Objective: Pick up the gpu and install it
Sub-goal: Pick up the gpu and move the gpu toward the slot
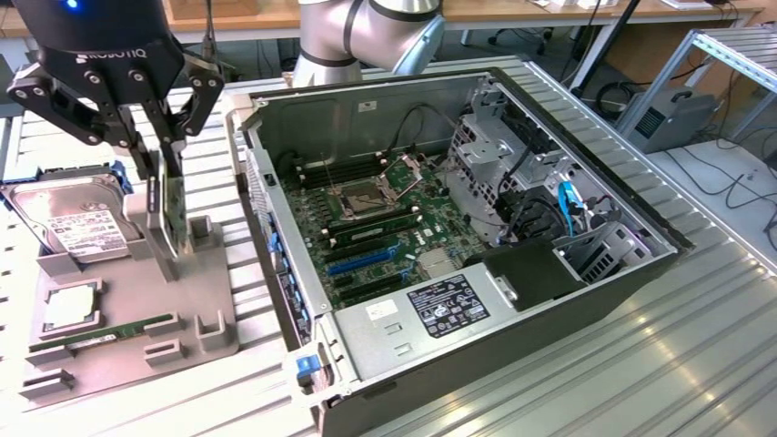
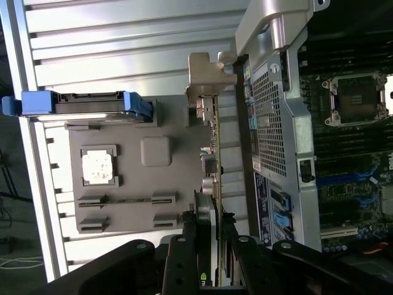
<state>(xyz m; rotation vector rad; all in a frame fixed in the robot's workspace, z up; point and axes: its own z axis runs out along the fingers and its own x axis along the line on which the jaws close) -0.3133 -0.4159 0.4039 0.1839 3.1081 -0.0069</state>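
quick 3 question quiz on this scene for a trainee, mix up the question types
1. Fill in: the hard drive lies to the exterior view's ____ of the computer case.
2. The gripper is: A) open, clear of everything B) shut on the gpu C) shut on the hard drive
3. True or false: the gpu sits inside the computer case.
Key: 1 left; 2 B; 3 false.
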